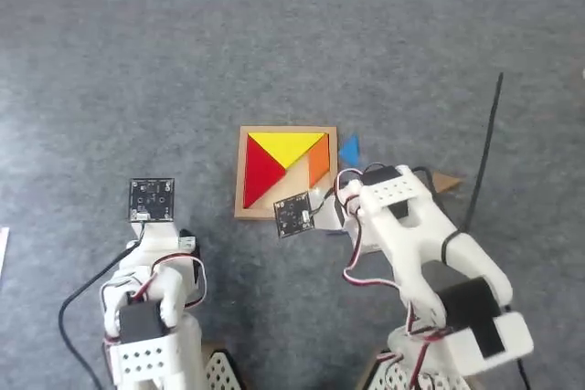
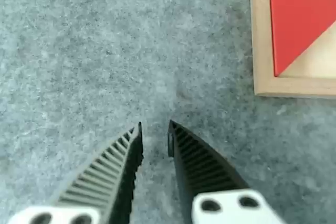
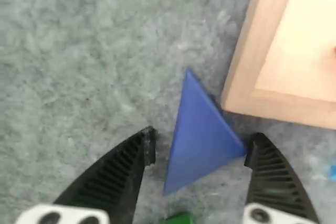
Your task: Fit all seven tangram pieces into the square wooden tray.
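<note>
Blue triangle (image 3: 199, 124) lies flat on grey counter (image 3: 79, 51), just outside a corner of the wooden tray (image 3: 247, 77); whether it touches the rim is hard to tell. Its long axis points away from the wrist. R end effector (image 3: 203, 139) straddles it, jaws wide apart, nothing gripped. L end effector (image 2: 155, 129) is narrowly parted and empty, off beside the tray, so R arm is nearer.
</note>
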Tool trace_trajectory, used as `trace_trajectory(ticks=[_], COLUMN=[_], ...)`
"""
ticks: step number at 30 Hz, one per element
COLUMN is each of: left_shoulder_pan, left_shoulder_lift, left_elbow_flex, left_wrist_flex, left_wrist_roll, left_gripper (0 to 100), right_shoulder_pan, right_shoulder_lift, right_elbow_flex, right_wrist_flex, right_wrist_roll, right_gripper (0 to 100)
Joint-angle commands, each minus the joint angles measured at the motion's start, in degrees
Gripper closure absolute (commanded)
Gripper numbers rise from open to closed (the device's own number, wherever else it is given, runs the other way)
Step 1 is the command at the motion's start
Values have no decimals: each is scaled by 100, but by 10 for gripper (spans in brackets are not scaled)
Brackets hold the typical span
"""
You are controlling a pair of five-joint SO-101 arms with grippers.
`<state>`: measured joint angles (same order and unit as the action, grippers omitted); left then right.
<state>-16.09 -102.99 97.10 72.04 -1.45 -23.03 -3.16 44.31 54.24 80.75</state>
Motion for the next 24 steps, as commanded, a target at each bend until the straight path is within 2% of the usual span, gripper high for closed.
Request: trace_trajectory(ticks=[1, 14, 20, 21, 24], left_shoulder_pan=[18, 18, 18, 18, 18], left_shoulder_lift=[-105, -105, -105, -105, -105], left_elbow_flex=[-66, -66, -66, -66, -66], left_wrist_flex=[18, 18, 18, 18, 18], left_wrist_roll=[0, 0, 0, 0, 0], left_gripper=[919, 919, 919, 919, 919], right_shoulder_pan=[198, 233, 242, 242, 242], right_shoulder_lift=[338, 382, 374, 374, 347], right_elbow_flex=[-457, -554, -554, -554, -580], right_wrist_flex=[-119, -92, -251, -251, -251], right_wrist_roll=[62, -123, -229, -237, -369], right_gripper=[714, 725, 935, 956, 937])
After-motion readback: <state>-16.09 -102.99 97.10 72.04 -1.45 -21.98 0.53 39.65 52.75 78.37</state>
